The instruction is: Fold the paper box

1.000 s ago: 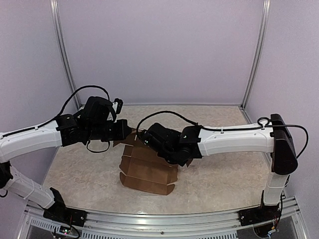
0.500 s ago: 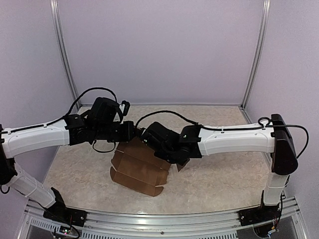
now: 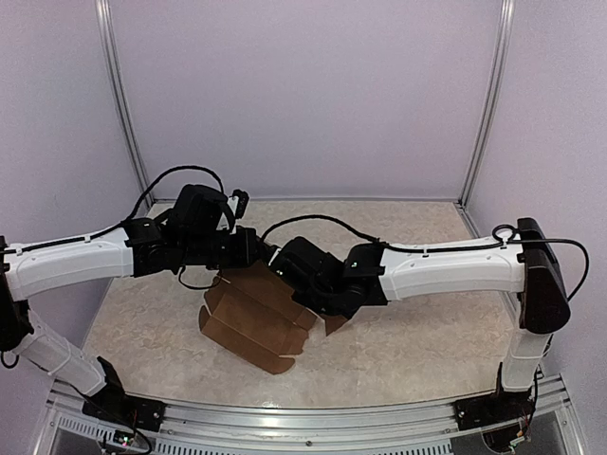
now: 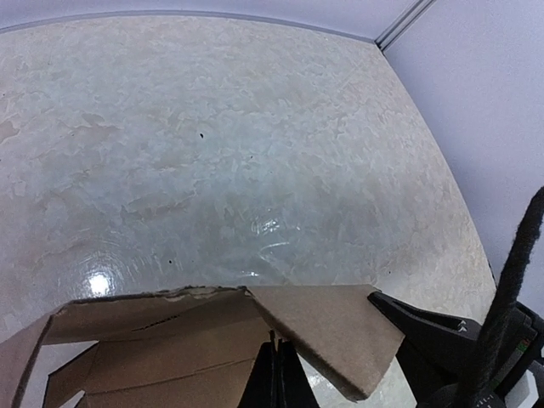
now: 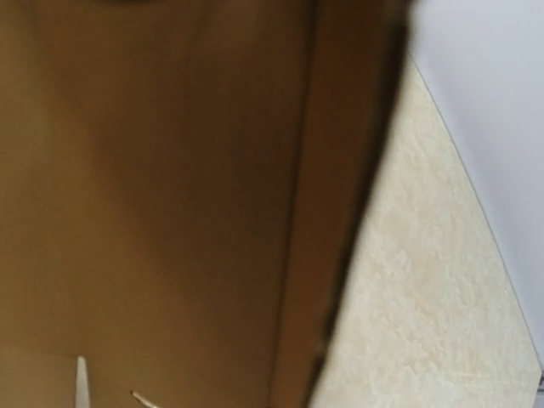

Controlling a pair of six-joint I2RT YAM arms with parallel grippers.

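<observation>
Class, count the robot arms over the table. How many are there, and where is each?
2. The left arm comes in from the left, the right arm from the right; both meet at the paper box in the middle. No others show.

The paper box (image 3: 251,320) is plain brown, the table (image 3: 427,332) mottled beige.

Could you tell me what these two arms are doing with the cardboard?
Both arms meet over the middle of the table, at the paper box, a brown cut-out not yet folded shut. The left gripper is shut on nothing by its far edge; the right gripper, beside it, seems clamped on that edge.
</observation>
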